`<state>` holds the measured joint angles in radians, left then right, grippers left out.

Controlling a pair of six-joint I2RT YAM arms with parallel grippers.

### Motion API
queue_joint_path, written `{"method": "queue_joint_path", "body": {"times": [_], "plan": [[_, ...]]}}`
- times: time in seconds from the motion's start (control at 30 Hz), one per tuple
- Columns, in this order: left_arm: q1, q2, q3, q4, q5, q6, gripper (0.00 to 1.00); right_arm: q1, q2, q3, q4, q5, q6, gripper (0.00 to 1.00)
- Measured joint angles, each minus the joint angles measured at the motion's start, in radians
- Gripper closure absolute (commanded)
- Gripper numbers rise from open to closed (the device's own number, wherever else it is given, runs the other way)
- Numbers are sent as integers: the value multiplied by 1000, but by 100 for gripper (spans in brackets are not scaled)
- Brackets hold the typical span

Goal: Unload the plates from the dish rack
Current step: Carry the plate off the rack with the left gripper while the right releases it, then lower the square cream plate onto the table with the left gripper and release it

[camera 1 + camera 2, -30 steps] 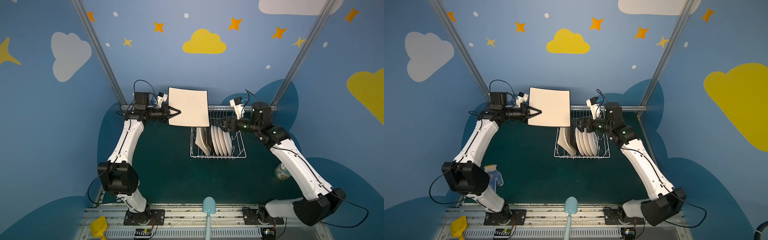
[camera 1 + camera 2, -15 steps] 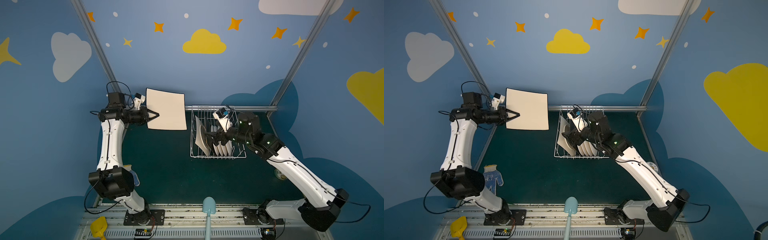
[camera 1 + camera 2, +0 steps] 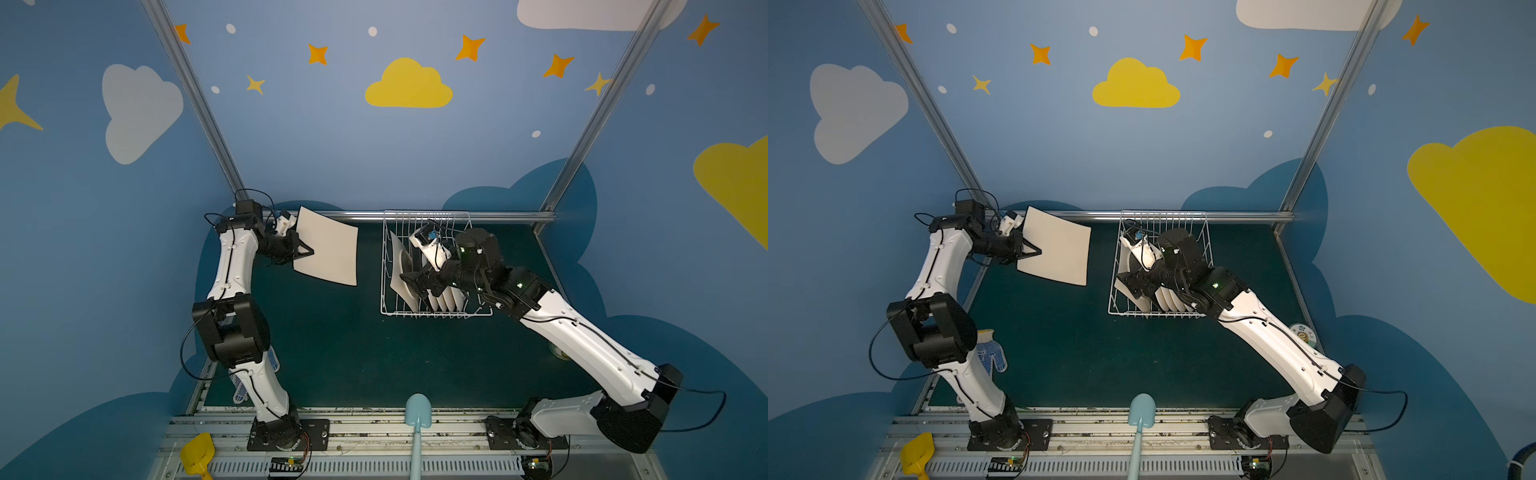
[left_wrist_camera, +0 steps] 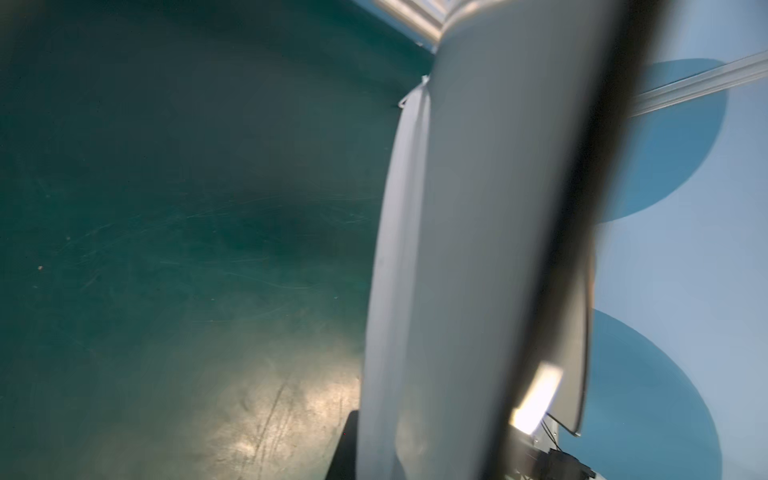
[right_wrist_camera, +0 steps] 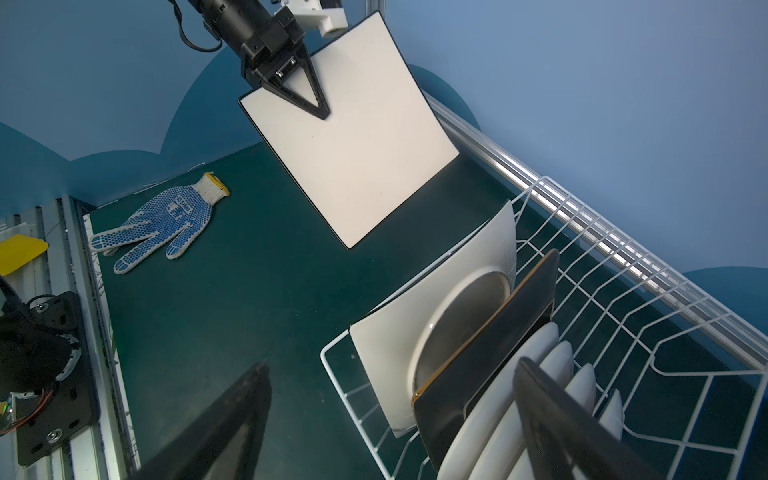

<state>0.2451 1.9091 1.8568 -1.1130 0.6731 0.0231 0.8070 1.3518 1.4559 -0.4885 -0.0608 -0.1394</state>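
Over the dish rack (image 3: 1163, 224), right gripper (image 3: 413, 286) hangs spread wide above the plates (image 5: 478, 374), left gripper (image 3: 307, 251) is clamped on a cream plate (image 3: 330, 249).

Blue-dotted glove (image 5: 162, 224), yellow scoop (image 3: 195, 453), light-blue shovel (image 3: 417, 411), small round tin (image 3: 1303, 334), dark green mat (image 3: 353, 353).

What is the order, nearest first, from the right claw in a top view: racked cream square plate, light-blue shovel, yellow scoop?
1. Cream square plate in the wire rack, at the right claw.
2. Light-blue shovel, front centre.
3. Yellow scoop, front left.
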Motion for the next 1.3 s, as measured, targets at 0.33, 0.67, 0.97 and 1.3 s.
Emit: {"method": "queue_joint_path", "body": {"times": [0.33, 0.67, 0.97, 1.3], "plan": [[2, 157, 60, -13, -11, 56, 97, 7, 12, 0, -4, -4, 25, 9], [7, 249, 66, -19, -34, 91, 97, 18, 81, 0, -3, -15, 58, 9], [22, 317, 66, -8, -21, 98, 97, 33, 89, 0, -1, -16, 80, 9], [39, 343, 66, -5, 11, 108, 95, 34, 90, 0, 5, -14, 79, 9]]}}
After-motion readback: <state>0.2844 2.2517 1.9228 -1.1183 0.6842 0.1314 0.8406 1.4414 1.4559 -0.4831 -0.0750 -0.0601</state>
